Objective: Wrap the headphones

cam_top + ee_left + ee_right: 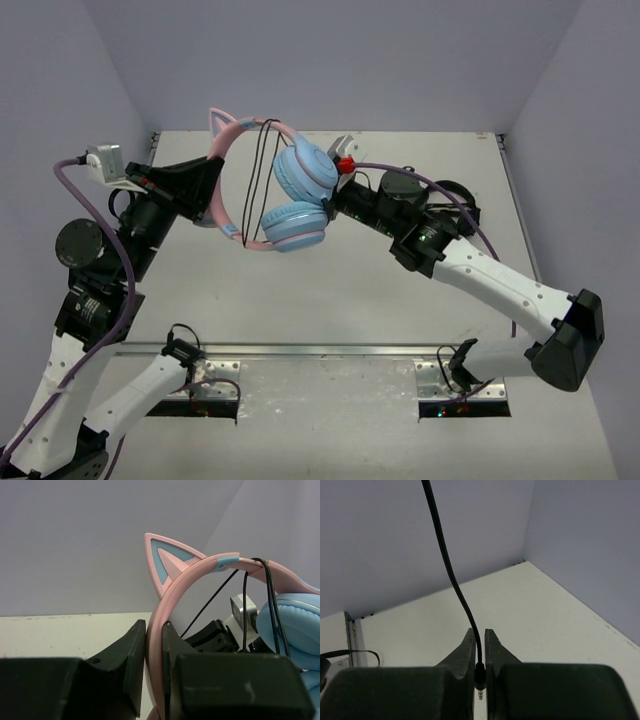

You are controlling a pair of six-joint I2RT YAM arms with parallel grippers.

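i see the cat-ear headphones (290, 195) held between my two arms, over the far half of the surface (380, 310). the thin black cable (262, 180) loops over the pink headband (167, 605), beside the light-blue ear cups (305, 170). my left pincer (155, 630) is clamped narrow on the headband. my right pincer (479, 637) pinches the cable just above its plug (479, 692).

Overhead view, close wrist views, headphones (300, 172) shared
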